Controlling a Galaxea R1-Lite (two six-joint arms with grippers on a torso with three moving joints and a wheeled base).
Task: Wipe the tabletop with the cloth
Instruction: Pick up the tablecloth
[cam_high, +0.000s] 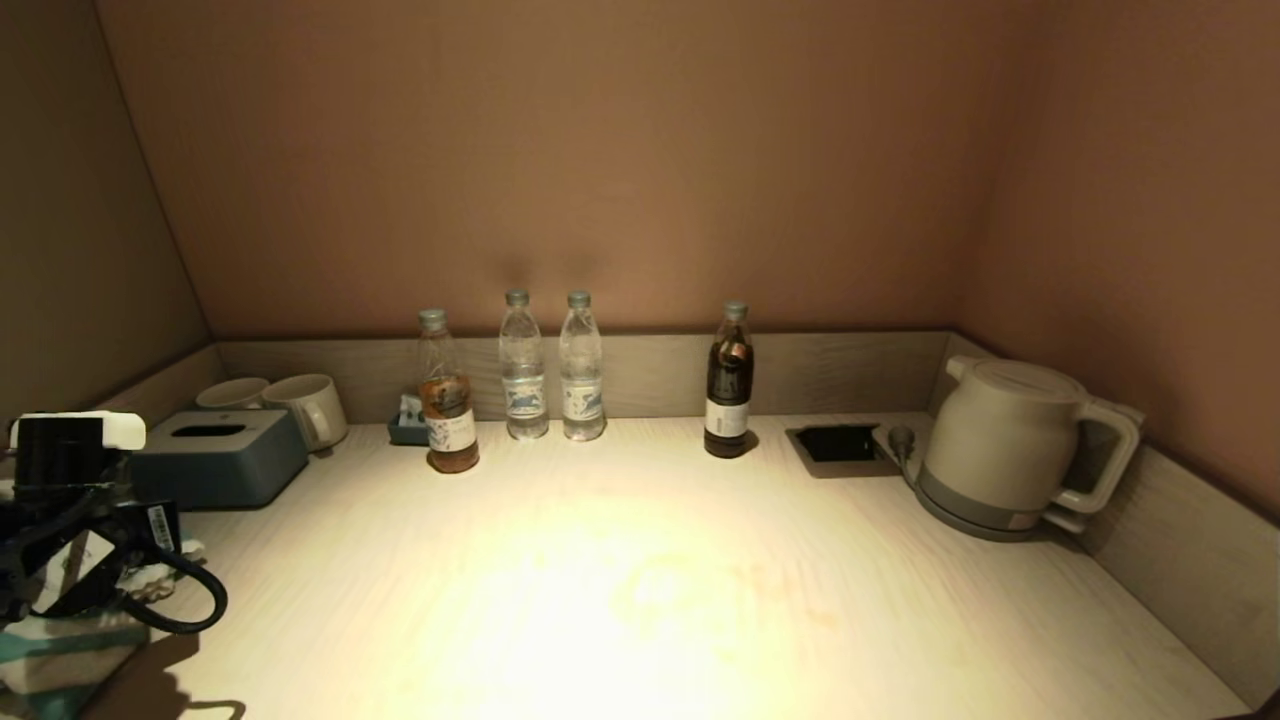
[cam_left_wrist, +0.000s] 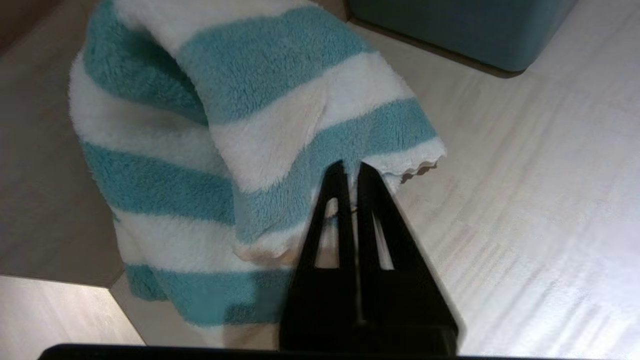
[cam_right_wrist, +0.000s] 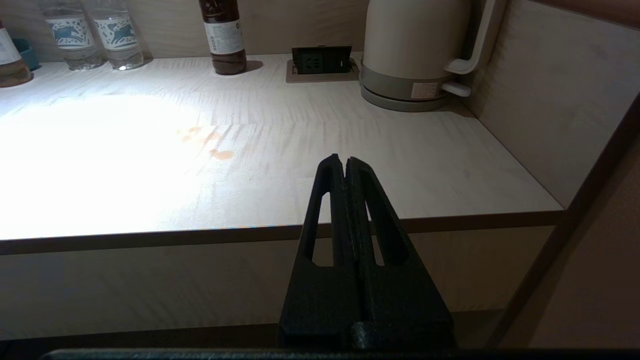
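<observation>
While the tabletop (cam_high: 640, 590) lies wide and lit, orange stains (cam_right_wrist: 210, 145) marking its middle, the left gripper (cam_left_wrist: 350, 167) hovers by the striped cloth (cam_left_wrist: 240, 150) at the front-left corner, stains off toward the right; the right gripper (cam_right_wrist: 345, 161), fingers together, hangs beyond the front edge near the kettle (cam_high: 1010, 445).

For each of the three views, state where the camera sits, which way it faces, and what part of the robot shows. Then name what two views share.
Head view: sits high, faces forward and down over the tabletop toward the back wall; the left arm shows at the near left corner.
Left wrist view: sits behind the left gripper, facing the cloth, tissue box beyond.
Right wrist view: sits off the front edge behind the shut right gripper, facing the back wall.
Shared: head and right wrist views both show the kettle and dark bottle.
</observation>
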